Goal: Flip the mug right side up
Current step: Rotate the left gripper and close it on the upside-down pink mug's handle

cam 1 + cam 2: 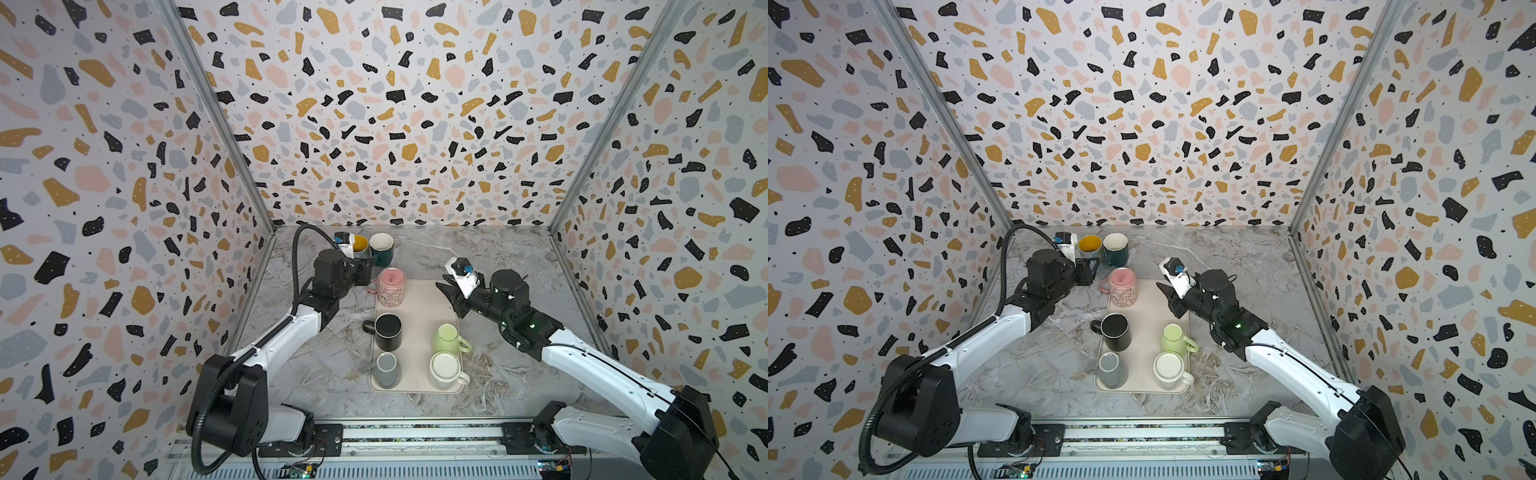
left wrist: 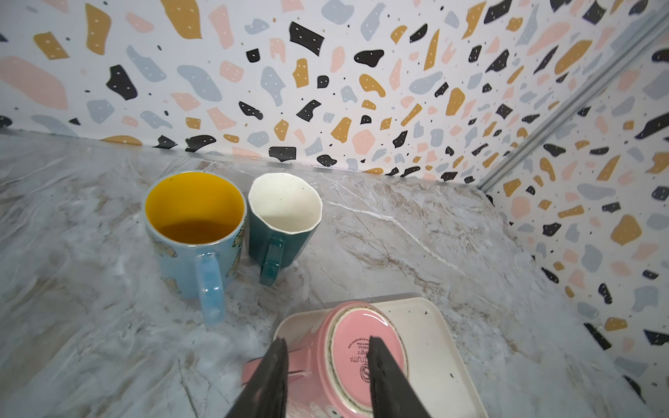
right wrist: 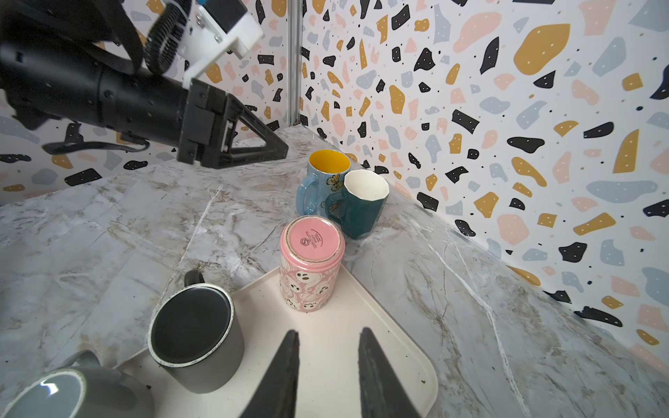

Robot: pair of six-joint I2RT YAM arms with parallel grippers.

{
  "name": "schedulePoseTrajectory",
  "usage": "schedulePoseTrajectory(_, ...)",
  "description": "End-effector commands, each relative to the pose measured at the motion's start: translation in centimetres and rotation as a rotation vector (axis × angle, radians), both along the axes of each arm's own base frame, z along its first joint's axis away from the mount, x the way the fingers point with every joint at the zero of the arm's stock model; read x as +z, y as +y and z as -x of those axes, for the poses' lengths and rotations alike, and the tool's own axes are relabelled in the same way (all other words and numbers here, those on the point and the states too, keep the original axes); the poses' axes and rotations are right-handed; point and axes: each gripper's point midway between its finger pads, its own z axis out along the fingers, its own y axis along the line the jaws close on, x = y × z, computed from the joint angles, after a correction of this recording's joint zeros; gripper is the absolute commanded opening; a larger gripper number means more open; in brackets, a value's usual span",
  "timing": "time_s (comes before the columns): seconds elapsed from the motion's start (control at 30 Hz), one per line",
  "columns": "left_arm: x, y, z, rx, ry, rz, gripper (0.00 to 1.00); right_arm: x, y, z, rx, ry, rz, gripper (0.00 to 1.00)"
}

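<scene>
Standing upside down at the far left corner of the tray, the pink mug shows its base while the left gripper hangs near it and the right gripper hovers over the tray, both with jaws parted and empty.

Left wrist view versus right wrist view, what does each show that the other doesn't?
Only the left wrist view shows the handle of the pink mug. Only the right wrist view shows the black mug, the grey mug and the right tool. Both show the upside-down pink mug on the tray, the blue mug, the teal mug and the left tool.
</scene>
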Motion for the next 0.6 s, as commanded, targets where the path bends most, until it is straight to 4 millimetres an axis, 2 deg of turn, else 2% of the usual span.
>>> schedulePoseTrajectory(0.0, -1.0, 1.0, 1.0, 0.095, 0.104, 0.102, 0.38, 0.9, 0.0, -0.2, -0.015, 0.01, -0.032, 0.34)
schedulePoseTrajectory(0.1, -0.4, 1.3, 1.5, 0.135, 0.132, 0.175, 0.38, 0.9, 0.2, -0.2, -0.005, 0.024, -0.043, 0.36)
schedulePoseTrajectory(0.23, 0.3, 3.0, 2.2, 0.249, 0.172, 0.263, 0.42, 0.8, 0.5, -0.3, -0.001, 0.036, -0.047, 0.38)
schedulePoseTrajectory(0.4, -0.9, 5.4, 2.8, 0.386, 0.286, 0.445, 0.46, 0.6, 0.5, -0.4, -0.006, 0.047, -0.052, 0.4)
schedulePoseTrajectory(0.57, -2.2, 4.1, 3.3, 0.356, 0.391, 0.71, 0.45, 0.1, 0.5, -0.5, -0.01, 0.058, -0.059, 0.41)
